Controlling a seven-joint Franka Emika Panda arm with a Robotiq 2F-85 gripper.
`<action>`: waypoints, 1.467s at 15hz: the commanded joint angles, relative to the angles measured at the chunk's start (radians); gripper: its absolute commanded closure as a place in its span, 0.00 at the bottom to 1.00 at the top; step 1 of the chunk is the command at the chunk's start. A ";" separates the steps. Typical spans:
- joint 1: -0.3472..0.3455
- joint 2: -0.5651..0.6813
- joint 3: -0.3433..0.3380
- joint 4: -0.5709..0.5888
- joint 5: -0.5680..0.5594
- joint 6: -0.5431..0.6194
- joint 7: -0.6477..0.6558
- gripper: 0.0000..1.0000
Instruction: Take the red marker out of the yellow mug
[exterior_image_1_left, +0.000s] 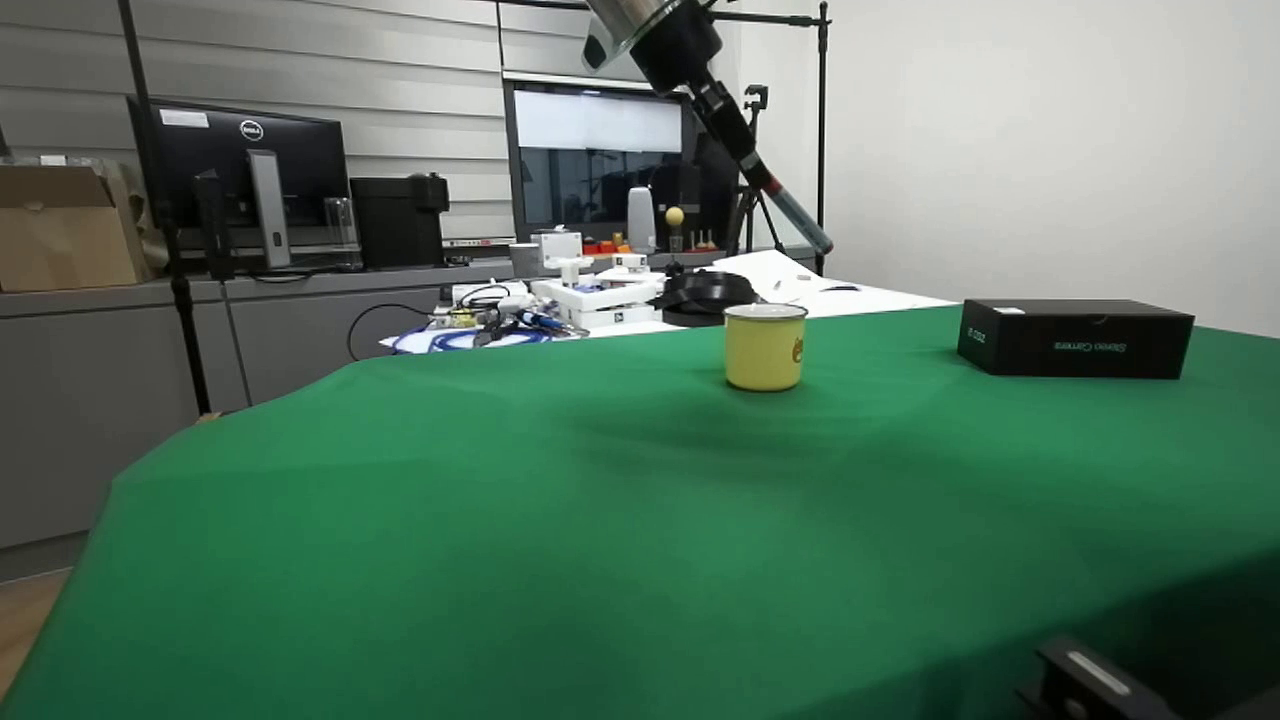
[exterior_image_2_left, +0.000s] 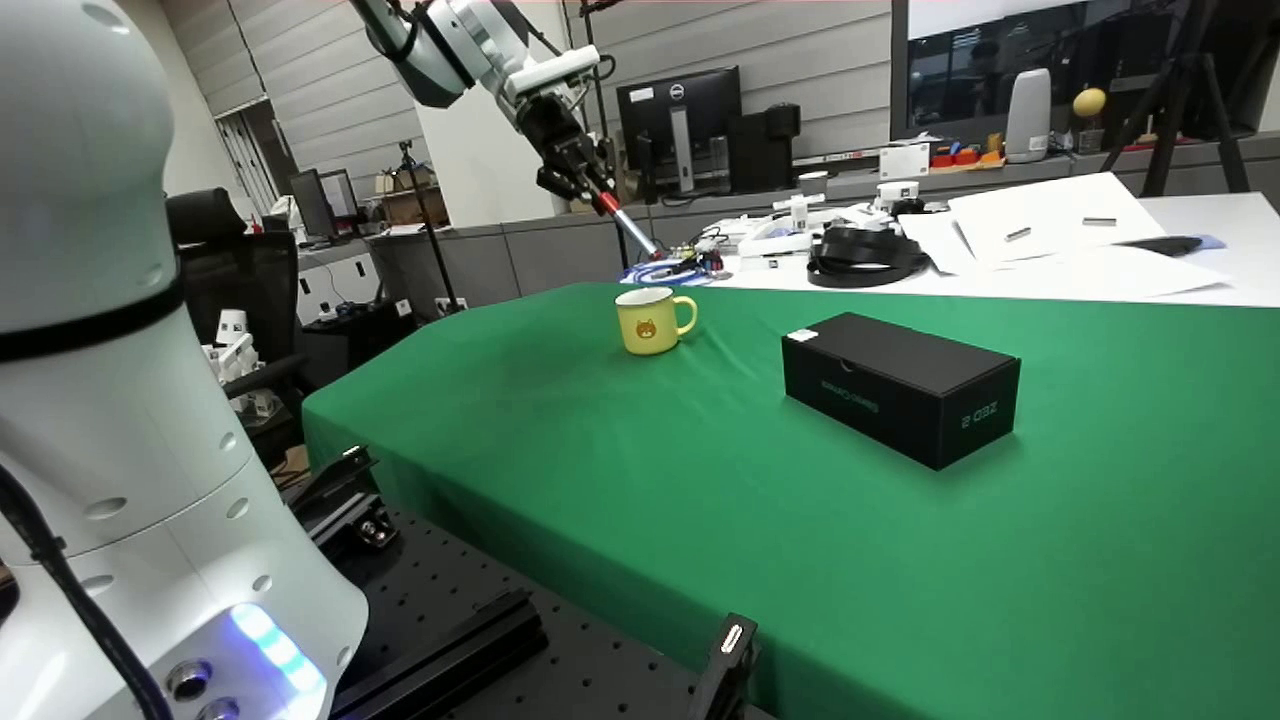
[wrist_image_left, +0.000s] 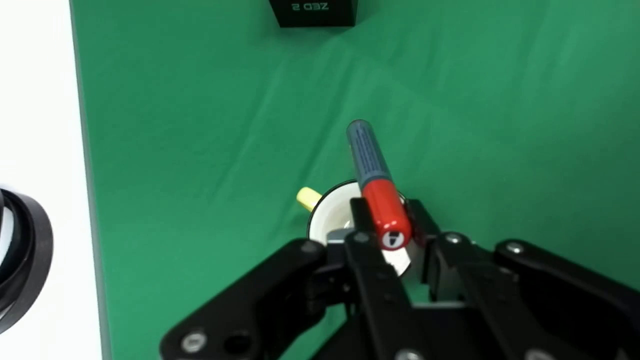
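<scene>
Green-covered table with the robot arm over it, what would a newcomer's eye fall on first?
Probably the slim red-and-grey marker, held in the air by the black two-fingered gripper. Next, the squat mustard-yellow mug, standing upright on the green cloth below. Then the black rectangular box, lying on the same cloth, apart from the mug.

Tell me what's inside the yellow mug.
The wrist view shows bare white inside the mug; the gripper and marker above it hide the rest, so anything there is unseen.
</scene>
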 joint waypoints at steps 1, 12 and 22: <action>0.009 -0.015 0.002 -0.081 -0.045 -0.043 0.002 0.95; 0.002 0.120 0.020 -0.245 -0.135 0.084 0.049 0.95; 0.008 0.204 0.015 -0.239 -0.189 0.136 0.088 0.53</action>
